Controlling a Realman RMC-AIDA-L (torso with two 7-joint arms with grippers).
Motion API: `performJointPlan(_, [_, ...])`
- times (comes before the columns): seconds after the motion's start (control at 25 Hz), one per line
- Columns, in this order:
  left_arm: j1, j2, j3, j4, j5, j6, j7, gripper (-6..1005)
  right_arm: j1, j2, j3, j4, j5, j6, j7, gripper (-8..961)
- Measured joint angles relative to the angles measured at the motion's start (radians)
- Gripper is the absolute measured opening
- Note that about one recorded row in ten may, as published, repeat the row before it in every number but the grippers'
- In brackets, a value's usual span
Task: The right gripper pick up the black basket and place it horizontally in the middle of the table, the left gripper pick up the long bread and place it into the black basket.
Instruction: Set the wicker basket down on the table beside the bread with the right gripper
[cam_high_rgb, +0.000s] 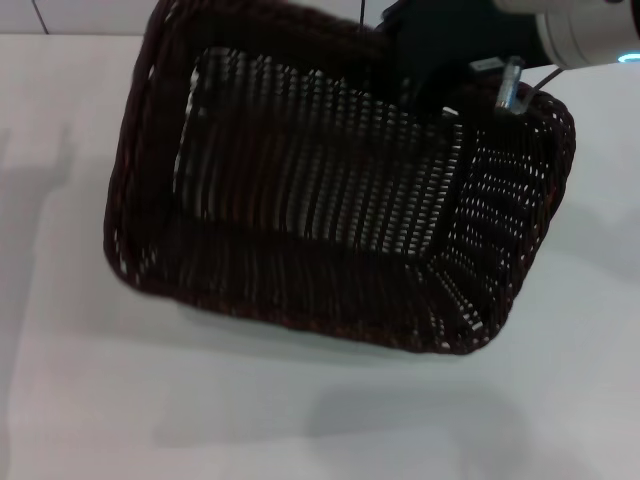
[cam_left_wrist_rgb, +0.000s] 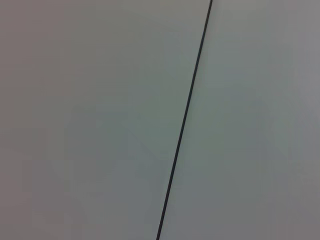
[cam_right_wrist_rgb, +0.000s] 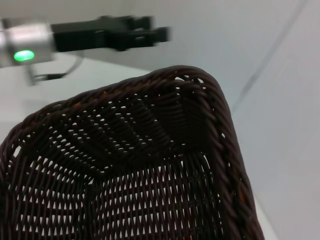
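Note:
The black basket (cam_high_rgb: 320, 190) fills the head view, tilted and held up above the white table (cam_high_rgb: 300, 410), where its shadow falls. My right gripper (cam_high_rgb: 440, 95), on the blue-lit arm, is shut on the basket's far rim at the upper right. The right wrist view looks into the basket (cam_right_wrist_rgb: 140, 165) along its braided rim. My left gripper (cam_right_wrist_rgb: 145, 34), on the green-lit arm, shows only in the right wrist view, off beyond the basket and apart from it. The long bread is out of view in every frame.
The left wrist view shows only a pale flat surface (cam_left_wrist_rgb: 90, 120) crossed by a thin dark seam (cam_left_wrist_rgb: 185, 120). A wall with a seam stands behind the table in the head view (cam_high_rgb: 60, 15).

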Motion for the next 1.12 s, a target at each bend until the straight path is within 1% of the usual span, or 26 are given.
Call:
performJointPlan(0.04, [-0.002,0.000,-0.005,0.000,0.000,-0.003,0.000,811,0.040,0.000,0.004,0.014,0.002,0.060,-0.004,138])
performJointPlan(0.08, [-0.007,-0.001,-0.015,0.000,0.000,-0.012,0.000,811,0.040,0.000,0.004,0.014,0.002,0.060,-0.004,138])
performJointPlan(0.28, [-0.011,-0.002,-0.033,-0.001,0.000,-0.017,0.000,810,0.139,0.001,0.013,0.072,0.006,0.190,-0.008,138])
performJointPlan(0.48, [-0.013,-0.003,-0.051,-0.001,-0.001,-0.017,0.000,810,0.198,0.002,0.020,0.104,0.016,0.243,0.005,138])
performJointPlan(0.72, [-0.015,-0.004,-0.056,0.006,-0.001,-0.018,-0.007,810,0.224,0.002,0.010,0.128,0.015,0.254,0.084,139])
performJointPlan(0.84, [-0.017,-0.004,-0.056,0.007,-0.001,-0.021,-0.010,810,0.237,0.002,0.003,0.154,0.006,0.252,0.158,139])
performJointPlan(1.12, [-0.019,-0.004,-0.055,0.009,-0.001,-0.024,-0.009,810,0.239,0.002,-0.029,0.171,-0.015,0.254,0.302,138])
